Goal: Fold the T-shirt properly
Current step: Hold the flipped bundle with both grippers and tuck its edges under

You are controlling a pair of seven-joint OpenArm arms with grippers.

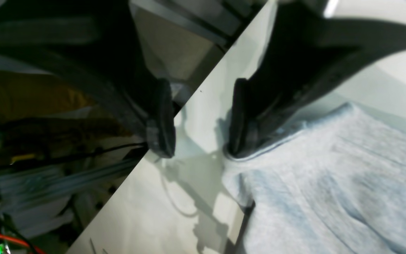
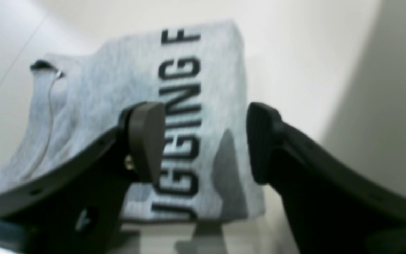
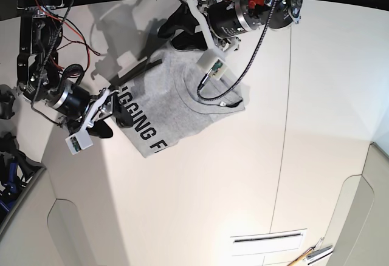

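The T-shirt (image 3: 176, 99) lies partly folded on the white table, heather grey, with black block lettering (image 3: 146, 133) facing up along its front-left part. My right gripper (image 2: 204, 144) is open and hovers just over the lettered edge of the T-shirt (image 2: 189, 106), with nothing between its fingers. In the base view this right gripper (image 3: 118, 115) is at the shirt's left edge. My left gripper (image 1: 201, 123) is open at the shirt's far corner, near the table edge. One of its fingers (image 1: 240, 120) touches the hem of the T-shirt (image 1: 330, 176). From the base view the left gripper (image 3: 171, 32) is plainly visible.
The table edge (image 1: 174, 116) runs diagonally just beside the left gripper, with wires and clutter (image 1: 30, 141) beyond it. A black cable (image 3: 222, 96) from the left arm loops over the shirt. Pens (image 3: 313, 255) lie at the front right.
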